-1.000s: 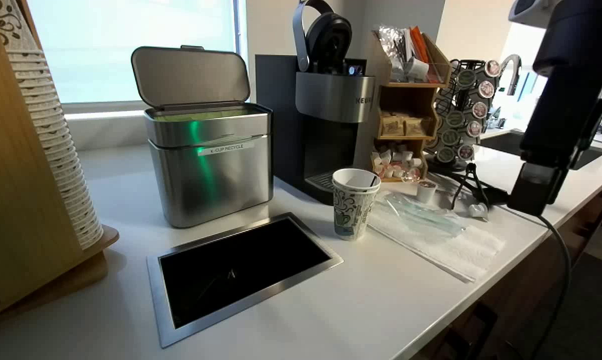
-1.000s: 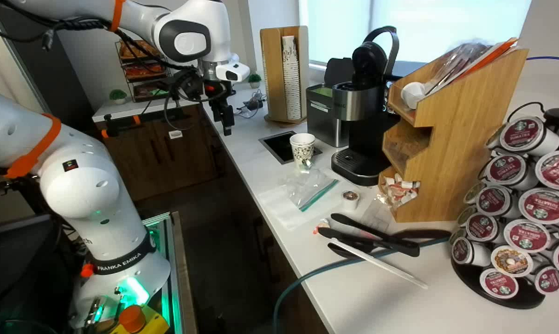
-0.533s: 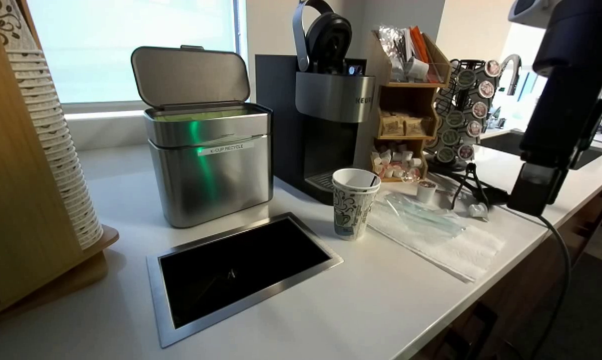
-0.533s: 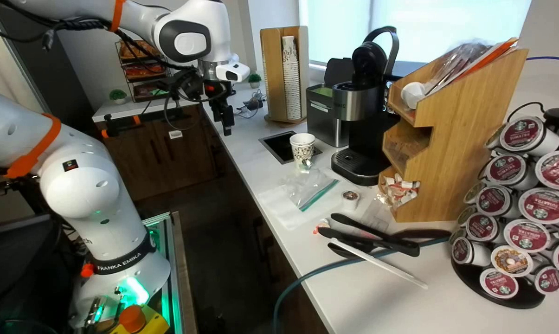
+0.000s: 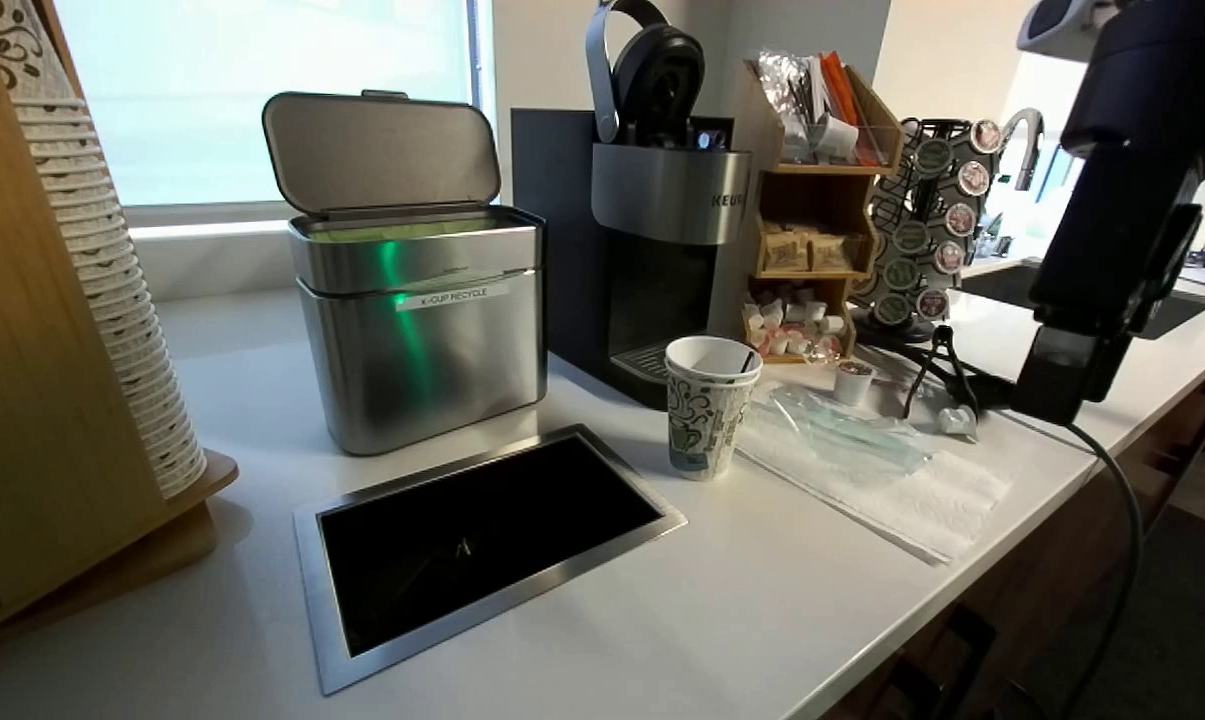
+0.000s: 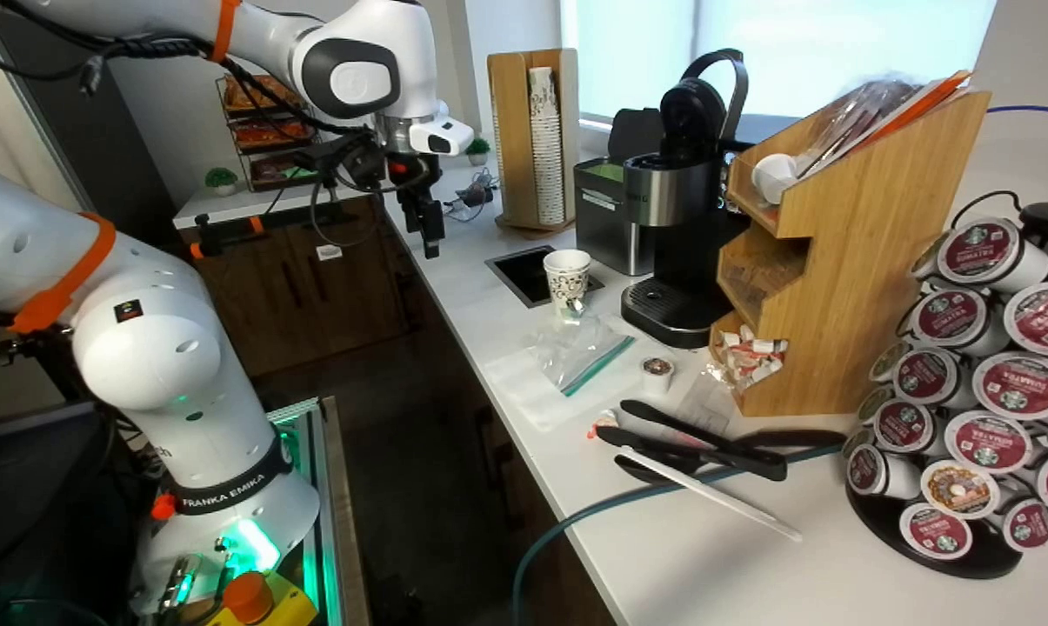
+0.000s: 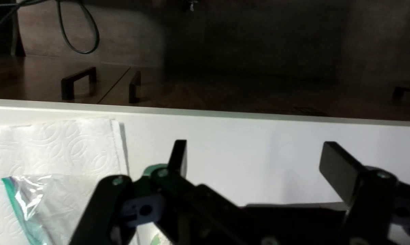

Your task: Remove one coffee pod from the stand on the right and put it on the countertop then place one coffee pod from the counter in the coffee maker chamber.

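Observation:
The coffee maker (image 5: 670, 195) stands with its lid raised and chamber open, also in an exterior view (image 6: 673, 196). The pod stand, with its black base (image 6: 932, 554), holds many pods with mostly red lids; it also shows in an exterior view (image 5: 897, 328). One white coffee pod with a brown lid (image 6: 657, 376) stands upright on the countertop (image 6: 706, 574), also in an exterior view (image 5: 853, 384). My gripper (image 7: 254, 149) is open and empty, pointing down above the counter's front edge. In both exterior views (image 5: 1052, 390) (image 6: 432, 248) it is apart from pod, stand and coffee maker.
Stacked paper cups (image 6: 567, 276) stand by the inset bin opening (image 5: 492, 540). A zip bag (image 6: 580, 352) lies on a paper towel (image 7: 55, 146). Black utensils and a white one (image 6: 710, 494) lie between pod and stand. A wooden organizer (image 6: 863, 278) and recycle bin (image 5: 427, 360) flank the coffee maker.
My gripper has shifted slightly, a little left and up in an exterior view and a little right and down in the other. The pod, stand and coffee maker have not moved.

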Tool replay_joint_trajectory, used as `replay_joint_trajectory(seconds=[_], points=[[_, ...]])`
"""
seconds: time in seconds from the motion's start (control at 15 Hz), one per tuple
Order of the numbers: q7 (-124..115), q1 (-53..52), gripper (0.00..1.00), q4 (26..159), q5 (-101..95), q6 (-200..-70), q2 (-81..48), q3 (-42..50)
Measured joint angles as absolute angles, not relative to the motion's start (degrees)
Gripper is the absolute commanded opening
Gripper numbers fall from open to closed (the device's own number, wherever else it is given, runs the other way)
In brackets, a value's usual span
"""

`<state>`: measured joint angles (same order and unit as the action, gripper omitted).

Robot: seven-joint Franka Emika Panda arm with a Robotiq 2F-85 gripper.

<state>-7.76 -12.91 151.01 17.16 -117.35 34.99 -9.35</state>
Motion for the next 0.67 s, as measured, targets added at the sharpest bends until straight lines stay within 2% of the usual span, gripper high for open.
replay_joint_trajectory(seconds=[0.67], points=[[-7.6, 2.0, 1.0, 155.2, 6.9, -117.9, 27.7, -1.5]])
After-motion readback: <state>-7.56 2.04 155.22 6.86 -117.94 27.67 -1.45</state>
